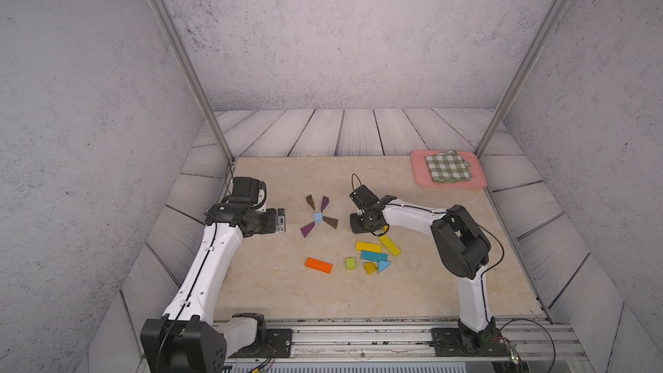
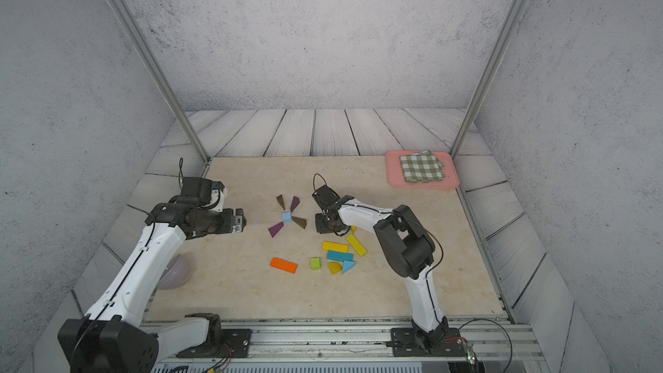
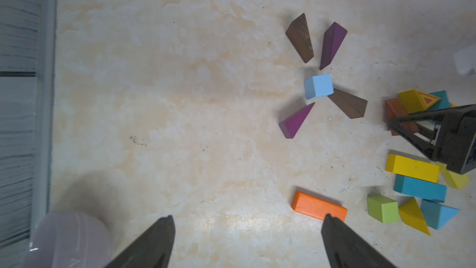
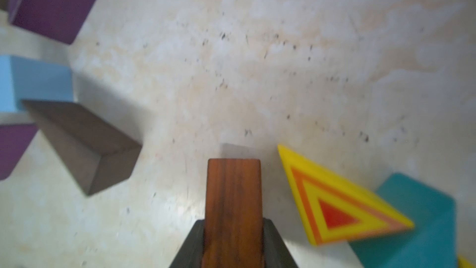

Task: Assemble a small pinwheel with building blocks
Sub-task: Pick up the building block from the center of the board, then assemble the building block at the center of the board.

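Robot-lab test cell, staged set. Marble-print tabletop point(image 1: 272, 292) is boxed in by printed concrete-look backdrop panels point(image 1: 341, 30) hung on aluminium posts point(image 1: 181, 55). At the tabletop's near edge, an aluminium rail point(image 1: 358, 339) carries the bolted-down arm bases point(image 1: 473, 335).

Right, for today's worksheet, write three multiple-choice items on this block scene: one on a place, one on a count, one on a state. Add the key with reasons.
1. Where does the green-checked cloth lie? A on the pink tray; B on the floor; C over an arm.
2. How many wedges surround the light-blue cube? A two; B four; C six.
3. What is the right end effector doing? A standing open and empty; B gripping the cloth; C gripping a reddish-brown block.
Key: 1 A, the cloth sits folded on the tray in both top views. 2 B, two brown and two purple lie around it. 3 C, its fingers press the block's sides in the right wrist view.
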Robot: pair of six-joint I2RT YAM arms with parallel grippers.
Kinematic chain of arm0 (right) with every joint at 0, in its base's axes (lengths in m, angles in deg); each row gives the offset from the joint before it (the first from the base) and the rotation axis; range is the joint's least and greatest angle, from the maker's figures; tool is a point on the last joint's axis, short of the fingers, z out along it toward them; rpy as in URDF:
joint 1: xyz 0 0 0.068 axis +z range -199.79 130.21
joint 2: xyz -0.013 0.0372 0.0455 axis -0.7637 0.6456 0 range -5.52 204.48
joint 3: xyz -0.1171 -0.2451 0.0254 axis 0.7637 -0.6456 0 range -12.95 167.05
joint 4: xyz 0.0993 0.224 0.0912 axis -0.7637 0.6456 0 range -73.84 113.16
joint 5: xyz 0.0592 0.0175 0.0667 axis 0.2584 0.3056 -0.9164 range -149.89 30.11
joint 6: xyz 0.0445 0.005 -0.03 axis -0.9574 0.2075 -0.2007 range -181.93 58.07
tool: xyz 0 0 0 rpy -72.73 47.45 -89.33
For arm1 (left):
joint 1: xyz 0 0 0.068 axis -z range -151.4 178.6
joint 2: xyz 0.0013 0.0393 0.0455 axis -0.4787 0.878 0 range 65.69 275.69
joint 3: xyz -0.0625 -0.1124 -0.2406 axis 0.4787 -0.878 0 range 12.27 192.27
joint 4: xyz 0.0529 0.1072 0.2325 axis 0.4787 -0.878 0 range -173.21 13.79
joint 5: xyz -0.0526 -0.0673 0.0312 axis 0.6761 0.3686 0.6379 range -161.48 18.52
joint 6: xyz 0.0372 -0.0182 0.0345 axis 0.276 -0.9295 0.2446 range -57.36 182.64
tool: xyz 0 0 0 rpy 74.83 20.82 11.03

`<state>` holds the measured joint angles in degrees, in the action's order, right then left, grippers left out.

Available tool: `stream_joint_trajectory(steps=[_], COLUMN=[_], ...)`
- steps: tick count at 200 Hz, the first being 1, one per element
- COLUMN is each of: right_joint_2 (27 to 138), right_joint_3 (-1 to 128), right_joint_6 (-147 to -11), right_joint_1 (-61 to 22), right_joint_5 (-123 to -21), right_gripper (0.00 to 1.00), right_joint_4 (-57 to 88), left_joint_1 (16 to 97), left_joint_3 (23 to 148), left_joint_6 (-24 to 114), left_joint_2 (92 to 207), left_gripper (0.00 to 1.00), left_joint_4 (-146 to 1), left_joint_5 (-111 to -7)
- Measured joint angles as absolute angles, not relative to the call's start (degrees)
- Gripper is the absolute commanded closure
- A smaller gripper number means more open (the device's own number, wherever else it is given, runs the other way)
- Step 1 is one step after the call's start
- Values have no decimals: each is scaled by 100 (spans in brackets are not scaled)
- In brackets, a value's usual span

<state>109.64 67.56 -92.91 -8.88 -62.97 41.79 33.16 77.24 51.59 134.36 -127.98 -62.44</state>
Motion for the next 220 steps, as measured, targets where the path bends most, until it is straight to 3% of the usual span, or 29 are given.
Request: stream_joint_trajectory(steps=[57, 74, 115, 174, 220], right_joint_2=[8929, 8404, 8017, 7906, 7877], right_joint_3=[4968, 4291, 3582, 3552, 3491], right_joint_6=[-9429, -9659, -9925, -9895, -9871], right_joint_1=[-888, -886, -685, -495, -495], right_joint_5=[-7359, -7704, -8074, -8141, -8084], right_gripper=[88, 89, 89, 89, 89], right_joint_4=[2692, 1847, 443, -354, -486], left_joint_1=[3388, 3641, 4701, 5681, 5969], left_joint_3=[6906, 6565, 6554, 7298, 7343], left_joint_6=[3360, 2563, 1360, 1039, 982], left_joint_2=[13197, 13219, 13442, 14085, 14301], left_gripper=[4, 11, 36, 55, 60], left_joint_4=[-11327, -10737, -9784, -9653, -9703], left_joint_5=[-4518, -4209, -4102, -4507, -4714])
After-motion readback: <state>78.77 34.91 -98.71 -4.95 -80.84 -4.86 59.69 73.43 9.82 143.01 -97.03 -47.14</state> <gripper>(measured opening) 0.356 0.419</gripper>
